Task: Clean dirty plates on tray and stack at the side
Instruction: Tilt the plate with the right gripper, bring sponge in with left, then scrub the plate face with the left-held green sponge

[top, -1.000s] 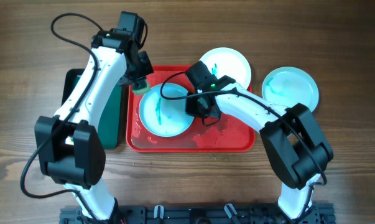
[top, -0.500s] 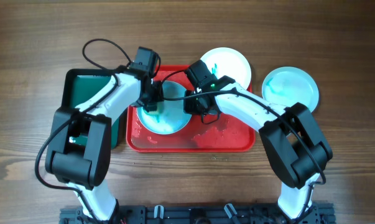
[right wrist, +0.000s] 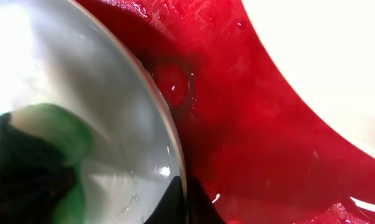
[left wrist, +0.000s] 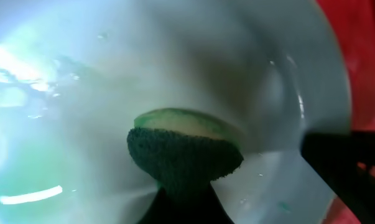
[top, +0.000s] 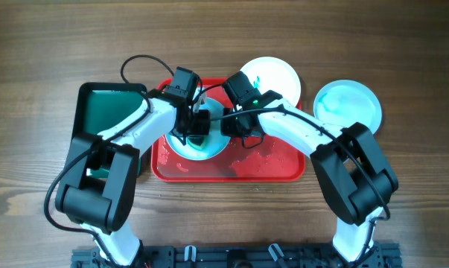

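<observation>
Red tray (top: 284,167): it lies in the middle of the table (top: 403,45), is wet, and has one plate in its left half.
Plate on the tray (top: 203,155): pale blue and wet, with a thin green film in the left wrist view; I judge it is only partly clean.
Left gripper (top: 196,126): it is down over this plate, jaws closed on a green sponge (left wrist: 184,155) which presses on the plate's inside.
Right gripper (top: 235,125): it is at the plate's right edge; in the right wrist view the jaws sit narrow on the two sides of the rim and seem to hold it steady.
White plate (top: 276,74): at the far right corner of the tray, its edge seems to lie over the tray rim; it has a small green mark.
Smeared plate (top: 348,104): on the table, to the right of the tray, with green smears.
Dark green tray (top: 109,112): just left of the red one.
Done: no plate looks finished, and no stack is at the side.
Left: finishing this wipe, cleaning the other two plates, then stacking all three.
</observation>
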`<move>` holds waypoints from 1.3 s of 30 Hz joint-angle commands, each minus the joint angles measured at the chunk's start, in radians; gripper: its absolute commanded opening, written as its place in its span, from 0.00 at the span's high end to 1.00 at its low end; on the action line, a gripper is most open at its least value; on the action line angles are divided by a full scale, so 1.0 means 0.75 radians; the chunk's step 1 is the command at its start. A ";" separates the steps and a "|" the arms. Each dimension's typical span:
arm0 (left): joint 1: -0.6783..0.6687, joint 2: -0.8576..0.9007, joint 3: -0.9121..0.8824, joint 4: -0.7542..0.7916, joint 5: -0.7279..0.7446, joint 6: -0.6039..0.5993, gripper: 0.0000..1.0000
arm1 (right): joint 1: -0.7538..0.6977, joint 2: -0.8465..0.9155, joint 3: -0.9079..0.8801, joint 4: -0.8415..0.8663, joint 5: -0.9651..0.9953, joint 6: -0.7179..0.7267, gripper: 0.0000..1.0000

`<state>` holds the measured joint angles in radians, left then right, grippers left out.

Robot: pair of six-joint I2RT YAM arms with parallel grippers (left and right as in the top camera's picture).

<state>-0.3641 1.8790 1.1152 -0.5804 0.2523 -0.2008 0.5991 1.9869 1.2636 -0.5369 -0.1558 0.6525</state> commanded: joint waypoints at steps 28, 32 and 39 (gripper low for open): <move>0.026 0.048 -0.047 0.064 0.246 0.084 0.96 | 0.002 0.027 -0.002 0.026 -0.034 -0.034 0.96; 0.026 0.048 -0.047 0.264 -0.070 -0.204 0.96 | 0.002 0.027 -0.002 0.026 -0.034 -0.038 0.96; 0.026 0.048 -0.047 0.127 -0.639 -0.453 0.96 | 0.002 0.027 -0.002 0.026 -0.034 -0.038 0.96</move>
<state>-0.3584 1.8893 1.1042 -0.3996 0.0452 -0.4587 0.6014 1.9926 1.2636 -0.5137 -0.1864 0.6270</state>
